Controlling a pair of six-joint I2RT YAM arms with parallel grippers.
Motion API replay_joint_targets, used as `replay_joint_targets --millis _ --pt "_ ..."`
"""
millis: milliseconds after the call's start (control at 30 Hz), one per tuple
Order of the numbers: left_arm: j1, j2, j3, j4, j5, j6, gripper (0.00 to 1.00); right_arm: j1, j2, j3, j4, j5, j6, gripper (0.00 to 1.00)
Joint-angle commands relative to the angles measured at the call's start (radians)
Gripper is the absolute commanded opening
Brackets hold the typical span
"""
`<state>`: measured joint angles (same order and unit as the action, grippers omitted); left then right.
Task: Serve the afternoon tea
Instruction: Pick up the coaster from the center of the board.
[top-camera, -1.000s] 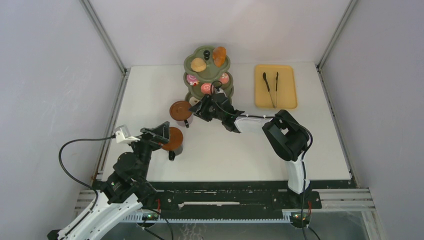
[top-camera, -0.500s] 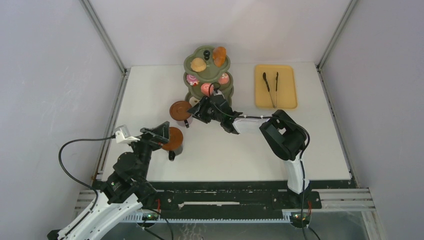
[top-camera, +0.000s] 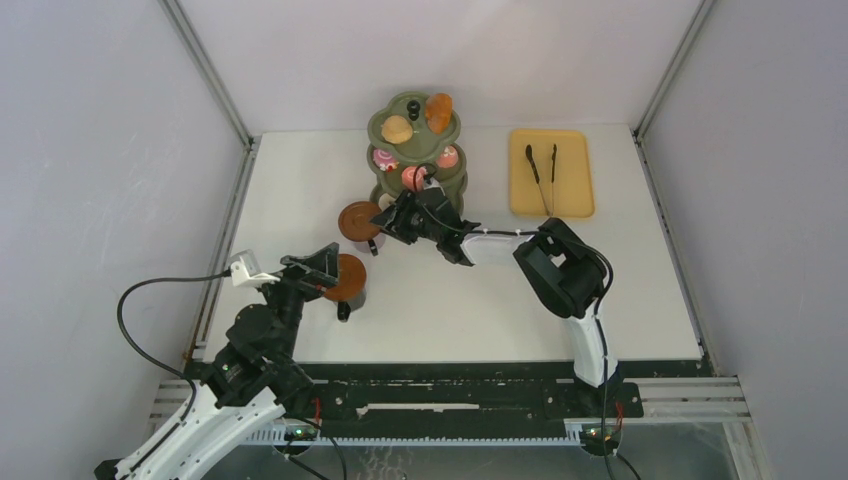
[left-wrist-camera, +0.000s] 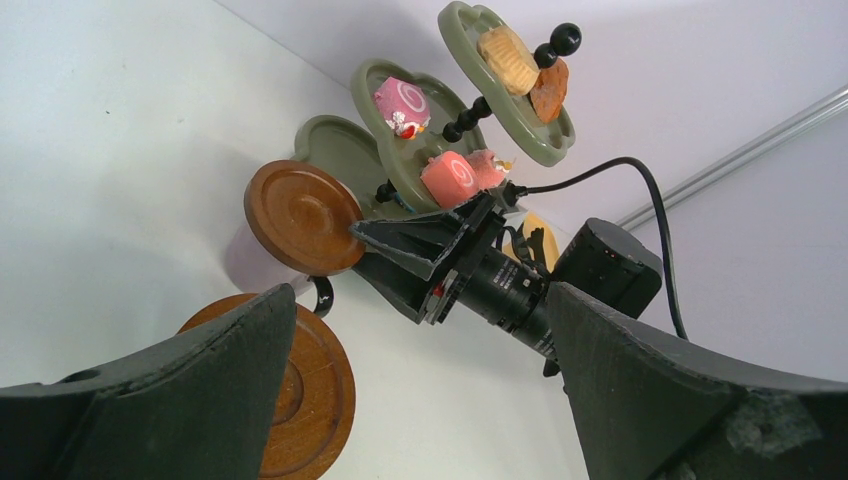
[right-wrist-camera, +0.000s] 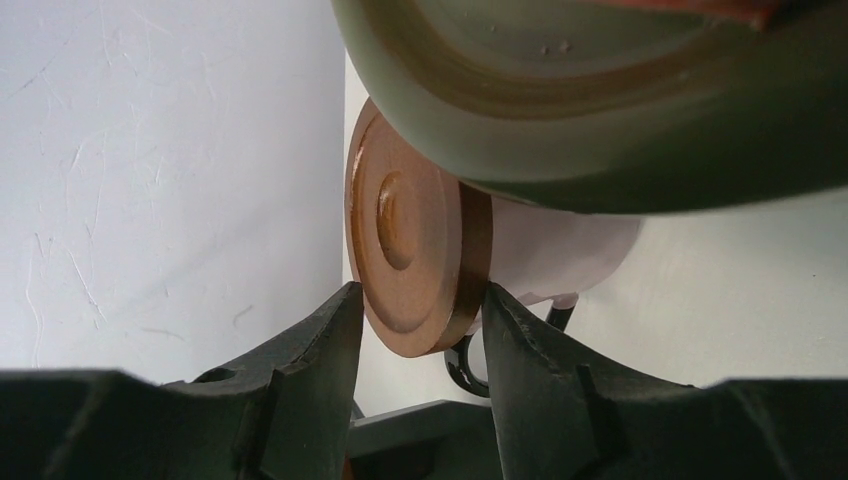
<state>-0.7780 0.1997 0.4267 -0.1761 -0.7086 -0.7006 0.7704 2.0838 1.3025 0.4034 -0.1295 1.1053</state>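
Now the right end effector has its two fingers set against the rim of the far saucer, one over the top face and one under the lip. It looks like a light grip on that rim. A second ago, in the overhead view, those fingers sat further right, close under the bottom tier of the stand. Since then the whole right arm has slid left, and its elbow has come left with it. The saucer has hardly moved, nudged left at most, and still caps the far cup, which stands on the worktop just left of the stand, clear of its lowest tier.

The left end effector has not stirred. Its fingers are spread wide and holding nothing, just left of the near saucer, which lies on its own cup toward the near left.

Further out, nothing else differs. The pink swirl cakes remain on the middle tier, the buns on the top one, and the tongs lie in the tray at the far right.

With the cakes apparently already on the stand, I judge that the job has turned to the crockery, and the shift left was the reach for this saucer. No tier overhangs the cup, so lifting straight up hardly risks knocking the stand.
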Motion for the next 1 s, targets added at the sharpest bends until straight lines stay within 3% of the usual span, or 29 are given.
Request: replay_joint_targets --millis 0,333,600,967 --pt "0.005 -0.009 0.041 0.021 -0.015 -0.005 1.0 0.011 0.016 0.045 0.051 -0.009 0.011 0.54" --pt "0.005 -0.008 0.038 0.021 -0.022 -0.004 1.0 0.01 0.032 0.064 0.036 -0.018 0.007 0.44" --pt "0.005 -0.003 0.034 0.026 -0.022 -0.006 1.0 0.007 0.035 0.065 0.025 -0.031 0.006 0.24" --pt "0.005 0.005 0.034 0.035 -0.014 -0.013 1.0 0.008 0.007 0.037 0.022 -0.033 -0.001 0.09"
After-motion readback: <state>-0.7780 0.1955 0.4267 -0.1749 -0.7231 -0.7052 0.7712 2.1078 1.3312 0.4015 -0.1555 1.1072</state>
